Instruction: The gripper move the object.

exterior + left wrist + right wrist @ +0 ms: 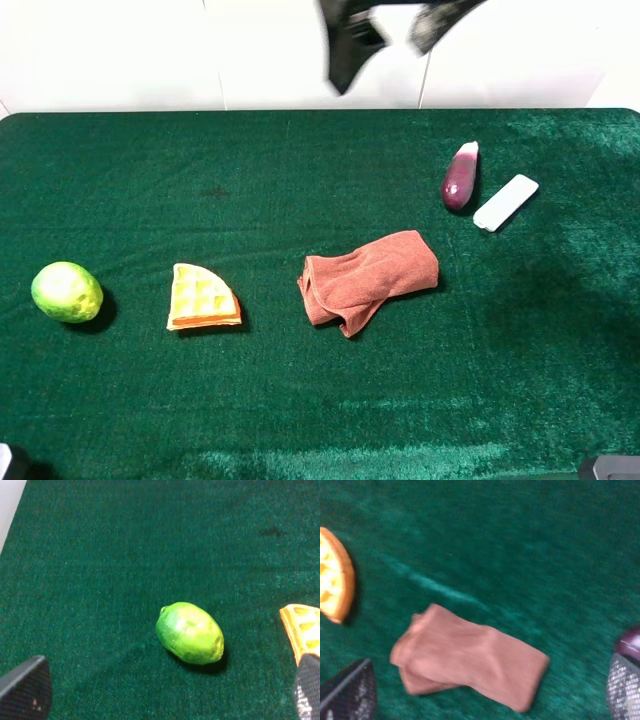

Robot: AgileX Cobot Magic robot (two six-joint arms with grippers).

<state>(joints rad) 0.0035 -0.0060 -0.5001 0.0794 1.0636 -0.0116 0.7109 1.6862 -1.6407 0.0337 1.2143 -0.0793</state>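
Observation:
The object is a round yellow-green mottled fruit (66, 291) lying on the green cloth table (300, 400) at the far left. In the left wrist view the fruit (190, 632) lies ahead of my left gripper (167, 687), which is open and empty, with its black fingers (27, 687) wide apart and short of the fruit. My right gripper (485, 692) is open and empty, high above the folded brown cloth (470, 657). Two blurred black fingers (345, 45) at the top of the exterior view seem to be the right gripper's.
An orange waffle wedge (202, 297) lies right of the fruit. The brown cloth (368, 278) is at the middle. A purple eggplant (459, 177) and a white flat bar (505, 202) lie at the back right. The table's left edge (12, 510) is near the fruit.

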